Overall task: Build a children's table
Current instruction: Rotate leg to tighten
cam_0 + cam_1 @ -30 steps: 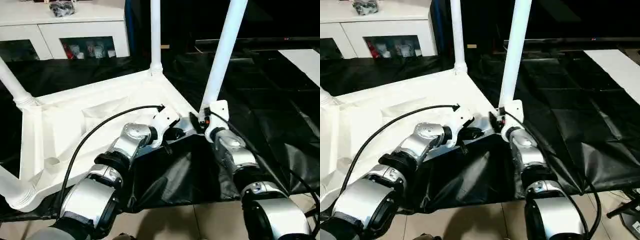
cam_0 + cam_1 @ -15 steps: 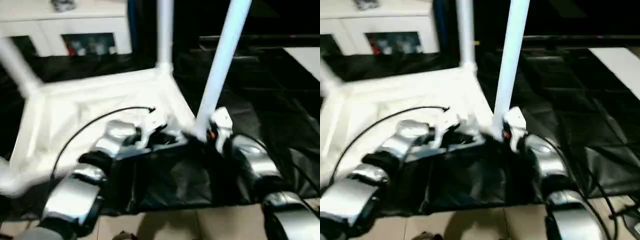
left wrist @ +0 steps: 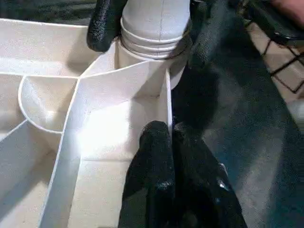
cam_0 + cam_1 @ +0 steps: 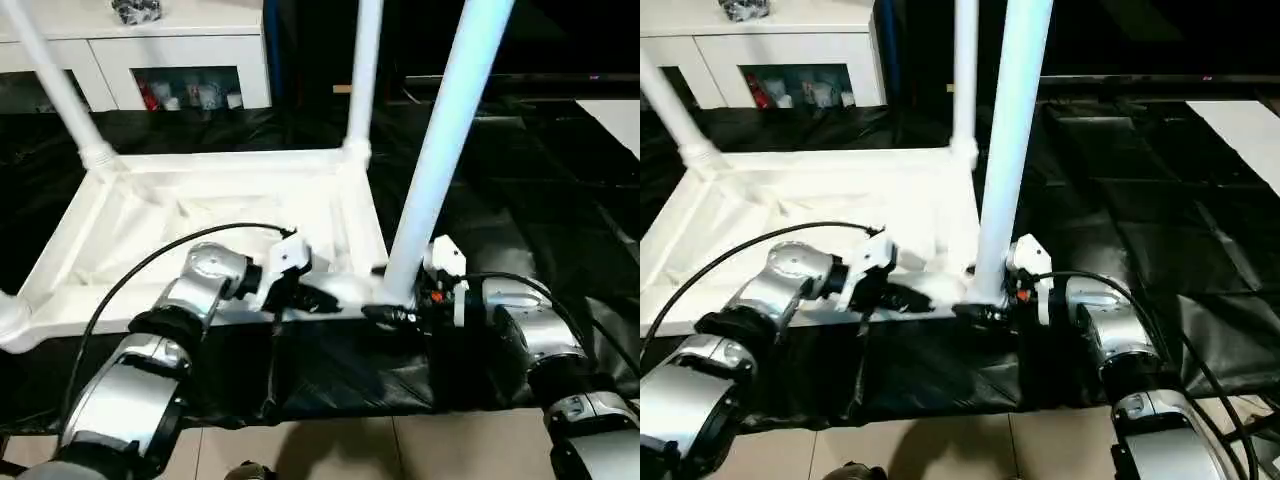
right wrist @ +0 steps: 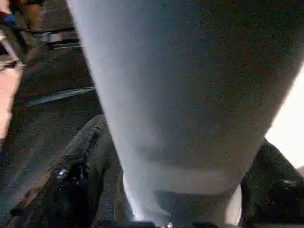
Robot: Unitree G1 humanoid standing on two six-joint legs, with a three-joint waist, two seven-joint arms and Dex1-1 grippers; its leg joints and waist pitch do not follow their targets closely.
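Observation:
The children's table lies upside down, its white ribbed top [image 4: 200, 210] on a black sheet. Legs stand in the far-left [image 4: 55, 80], far-right [image 4: 362, 70] and near-right [image 4: 445, 150] corner sockets. My right gripper [image 4: 395, 305] reaches in from the right and is shut on the base of the near-right leg [image 5: 180, 95]; one of its fingers [image 3: 102, 23] presses against the leg's collar. My left gripper [image 3: 171, 142] is shut on the top's thin near rim, just left of that socket, also seen from above [image 4: 315, 298].
A white glass-door cabinet [image 4: 170, 45] stands behind the table. The crumpled black sheet [image 4: 520, 170] covers the floor around it, and bare tiles [image 4: 330, 450] show at my feet. A black cable [image 4: 150, 265] loops over my left forearm.
The whole picture has shifted. My right forearm has swung round and now lies sideways, reaching the leg's base from the right. The near-right leg leans about as much as before. The left gripper stays on the rim.

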